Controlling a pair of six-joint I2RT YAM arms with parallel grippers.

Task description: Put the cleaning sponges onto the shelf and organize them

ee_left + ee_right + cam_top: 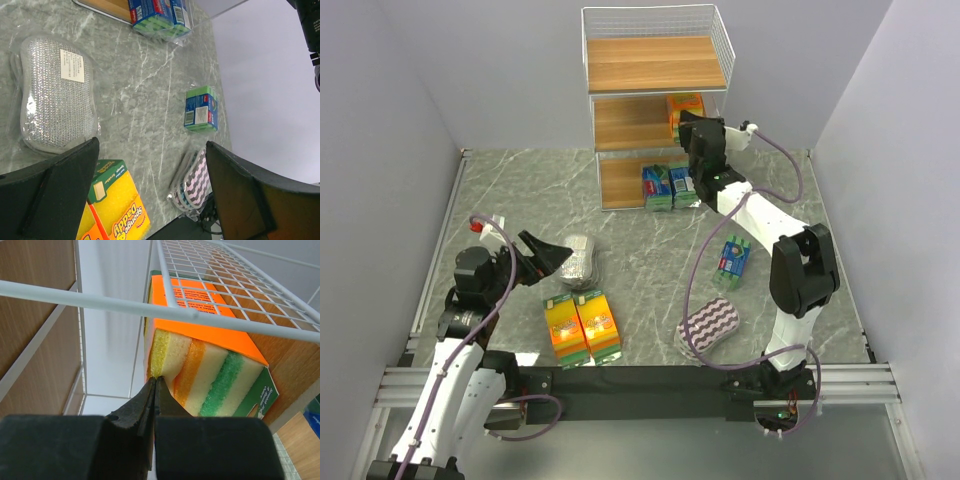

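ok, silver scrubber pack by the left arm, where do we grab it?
Likely straight from above with the open left tool, pinching across the short width of the silver scrubber pack: it lies flat on the table, oval, long edges free.

There are three orange-yellow sponge packs [598,325]: two on the table [520,190] and one on the shelf [655,62]. There are three blue-green packs [732,260]: one on the table, and what look like two pressed close together on the lowest tier, though their edges are hard to separate. There is one oval purple-white wavy-striped pack [712,325] and one oval silvery-grey pack [580,260], making eight packs in all. There is one shelf, with three wooden tiers.
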